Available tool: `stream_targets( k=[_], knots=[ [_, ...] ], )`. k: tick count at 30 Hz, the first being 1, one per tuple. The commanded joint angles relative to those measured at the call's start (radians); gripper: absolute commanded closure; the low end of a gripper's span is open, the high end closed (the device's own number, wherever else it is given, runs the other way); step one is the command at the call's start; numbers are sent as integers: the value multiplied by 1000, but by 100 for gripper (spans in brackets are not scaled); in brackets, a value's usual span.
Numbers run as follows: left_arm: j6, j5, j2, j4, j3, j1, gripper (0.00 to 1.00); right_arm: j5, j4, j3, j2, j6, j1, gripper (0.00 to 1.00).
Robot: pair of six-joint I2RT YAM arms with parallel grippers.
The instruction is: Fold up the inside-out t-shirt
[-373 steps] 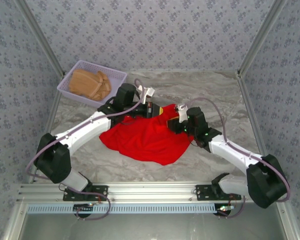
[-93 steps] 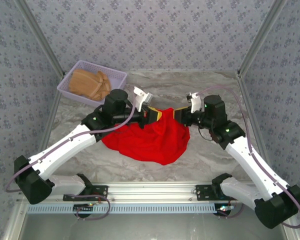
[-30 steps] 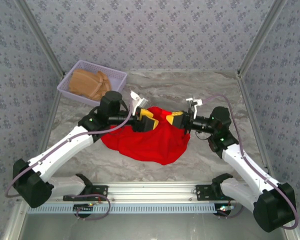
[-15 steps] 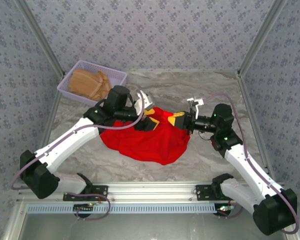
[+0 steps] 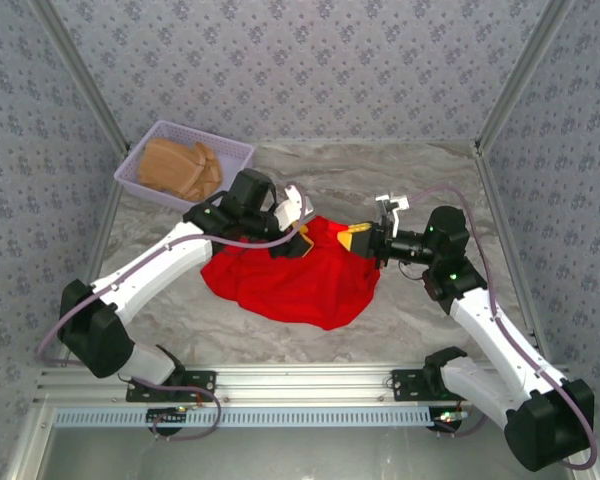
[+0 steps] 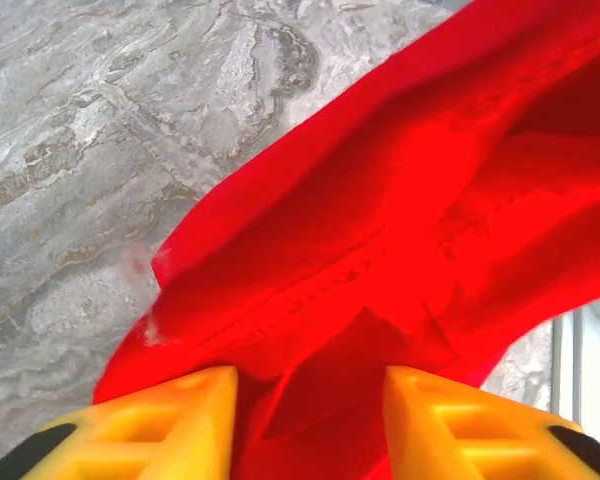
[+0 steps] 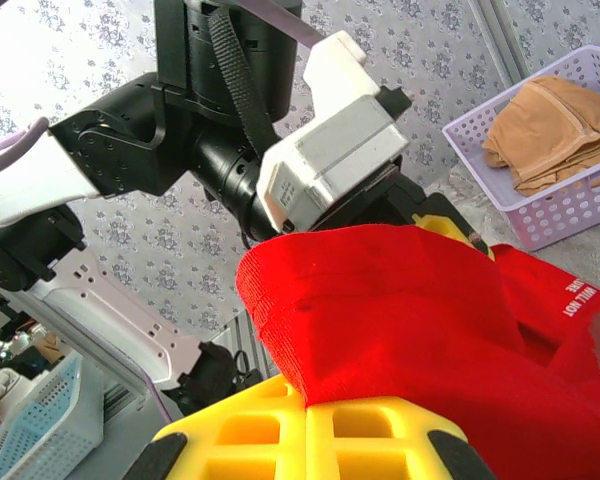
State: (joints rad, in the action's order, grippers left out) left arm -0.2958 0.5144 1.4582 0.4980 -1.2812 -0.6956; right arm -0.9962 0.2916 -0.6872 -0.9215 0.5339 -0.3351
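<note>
t-shirt (image 5: 302, 282), edge clamped in right end effector (image 7: 306, 412)

Grey marbled table (image 5: 430, 170) carried the inside-out t-shirt (image 5: 300, 285), heaped red at the middle, and a lavender basket (image 5: 206, 133) sat well apart, far-left corner.

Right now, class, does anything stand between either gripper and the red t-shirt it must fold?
Nothing visible does. The right gripper is shut on a raised fold of the t-shirt; the left gripper has cloth between its parted jaws. The basket sits apart, far left.
</note>
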Motion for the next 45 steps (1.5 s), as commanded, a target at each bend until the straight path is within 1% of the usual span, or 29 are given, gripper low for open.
stream_targets(
  k=[1,3,4,5,7,10,14,17,19,22,24,28,31,33,34,35,36,37,40,43,45],
  knots=[
    [-1,23,8,4,-43,3,68,-16,-3,-31,27,-13,9,100],
    [4,29,-1,1,-37,2,80,-10,-6,-32,30,-12,14,100],
    [7,29,-9,0,-31,2,91,-8,-6,-34,32,-12,17,100],
    [15,28,-17,-3,-26,3,100,-4,-9,-35,34,-12,21,100],
    [36,42,-43,-10,-12,5,100,17,-37,-42,37,-23,30,100],
    [91,87,-125,-81,44,5,100,83,-105,-53,46,-57,41,100],
    [169,155,-253,-191,130,5,100,210,-183,-71,62,-68,41,100],
    [208,211,-315,-233,158,6,100,323,-227,-90,79,-70,41,100],
    [232,250,-348,-264,175,7,100,355,-274,-98,85,-70,41,100],
    [231,298,-394,-291,204,10,100,400,-311,-104,96,-57,44,100],
    [226,299,-420,-295,226,13,100,410,-322,-107,102,-57,51,100],
    [217,275,-437,-294,274,12,100,368,-283,-82,118,-62,67,100],
    [212,247,-404,-276,303,-4,100,326,-246,-59,115,-74,68,100],
    [206,228,-365,-265,310,-35,100,293,-218,-50,103,-84,66,100],
    [200,217,-341,-258,309,-55,100,257,-193,-42,97,-80,60,100],
    [197,210,-320,-253,308,-68,98,240,-177,-33,94,-78,58,100],
    [200,207,-304,-253,306,-76,87,233,-173,-26,95,-82,56,100],
    [209,207,-288,-257,306,-78,81,220,-172,-18,98,-90,57,100],
    [224,202,-282,-259,316,-78,64,202,-212,8,113,-129,57,100],
    [257,180,-325,-323,362,-69,50,172,-259,34,129,-161,57,100],
    [301,125,-346,-390,390,-61,42,160,-277,52,135,-167,57,100]
  ],
)
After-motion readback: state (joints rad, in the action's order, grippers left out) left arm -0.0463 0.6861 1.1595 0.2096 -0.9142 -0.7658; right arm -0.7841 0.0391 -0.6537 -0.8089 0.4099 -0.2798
